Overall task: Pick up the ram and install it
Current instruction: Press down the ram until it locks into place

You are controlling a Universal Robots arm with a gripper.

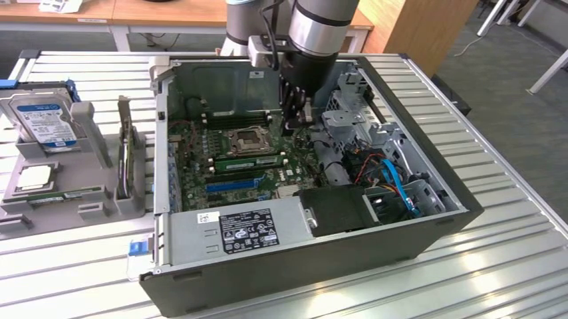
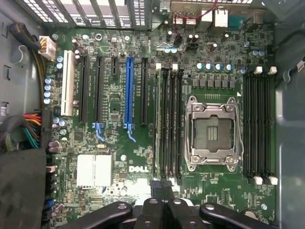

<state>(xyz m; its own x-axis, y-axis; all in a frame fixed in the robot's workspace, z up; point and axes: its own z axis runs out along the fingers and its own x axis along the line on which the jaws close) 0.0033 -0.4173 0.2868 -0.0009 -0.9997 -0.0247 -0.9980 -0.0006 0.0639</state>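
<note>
A green ram stick [image 1: 250,160] stands on edge in a memory slot beside the empty processor socket [image 1: 246,139]. In the wrist view it is the thin green strip [image 2: 157,124] at the edge of the black slot bank. My gripper [image 1: 298,118] hangs inside the open computer case over the motherboard, above and just to the exterior view's right of the socket. Its fingers [image 2: 153,191] are pressed together with nothing visible between them, just past one end of that slot bank. Another green stick [image 1: 66,196] lies flat on the grey holder outside the case.
The case walls [image 1: 164,133], the power supply [image 1: 239,229] and the drive cage [image 1: 350,126] with its cables surround the motherboard. A blue expansion slot [image 2: 128,90] lies near the memory slots. A hard drive [image 1: 42,123] and a square chip [image 1: 36,177] sit on the grey holder.
</note>
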